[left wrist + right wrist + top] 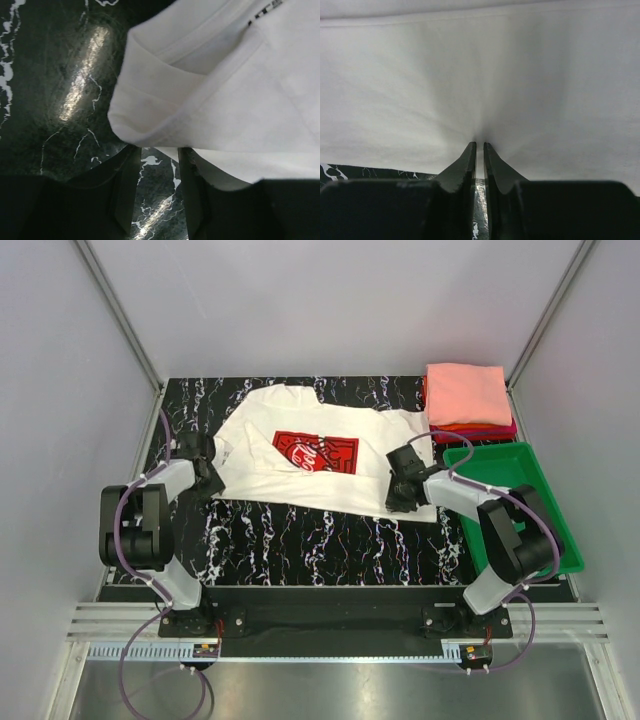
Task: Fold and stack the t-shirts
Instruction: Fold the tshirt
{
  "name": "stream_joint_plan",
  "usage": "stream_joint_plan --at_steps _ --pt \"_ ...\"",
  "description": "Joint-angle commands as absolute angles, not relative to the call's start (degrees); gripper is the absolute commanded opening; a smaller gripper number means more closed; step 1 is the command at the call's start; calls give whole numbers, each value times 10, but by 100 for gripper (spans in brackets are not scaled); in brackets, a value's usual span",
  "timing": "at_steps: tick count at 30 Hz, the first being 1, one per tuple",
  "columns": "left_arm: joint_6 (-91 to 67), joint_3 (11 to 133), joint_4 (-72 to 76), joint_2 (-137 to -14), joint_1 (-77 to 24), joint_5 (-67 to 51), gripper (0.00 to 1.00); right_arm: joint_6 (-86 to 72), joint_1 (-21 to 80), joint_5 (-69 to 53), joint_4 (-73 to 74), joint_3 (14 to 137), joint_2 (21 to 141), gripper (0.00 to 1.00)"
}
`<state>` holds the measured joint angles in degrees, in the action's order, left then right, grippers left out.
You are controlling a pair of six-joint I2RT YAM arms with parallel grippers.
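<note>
Arms [176, 482] white-black; purple cables [119, 530]; left gripper [159, 152] black

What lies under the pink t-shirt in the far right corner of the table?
Only thin edges of folded red and orange t-shirts show beneath the pink t-shirt; how many there are is covered.

"What's the table like?"

"A black tabletop [330, 540], veined white like marble and glossy. There's a pale glare [82, 80] smeared across it."

"And around it?"

"Plain pale grey walls [60, 360] on three sides, with aluminium struts [118, 310] slanting up at the back corners. A slotted metal rail [330, 652] runs along the near edge."
</note>
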<state>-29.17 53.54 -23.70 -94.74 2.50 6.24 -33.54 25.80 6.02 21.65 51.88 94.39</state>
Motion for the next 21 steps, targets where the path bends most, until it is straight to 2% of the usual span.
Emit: stream_joint_plan --at_steps 1,4,10,15,21 --pt "-281 548 -251 -959 26 129 42 -334 261 89 253 481 927 17" --pt "-287 548 -269 -957 27 140 42 -330 261 67 251 470 902 17" --pt "-277 575 -299 -849 27 158 46 -328 265 20 238 456 843 21" --pt "-248 609 -239 -795 12 -41 48 -340 264 5 240 456 794 25" --pt "-266 616 -149 -900 3 -213 48 -347 265 2 241 453 750 28"
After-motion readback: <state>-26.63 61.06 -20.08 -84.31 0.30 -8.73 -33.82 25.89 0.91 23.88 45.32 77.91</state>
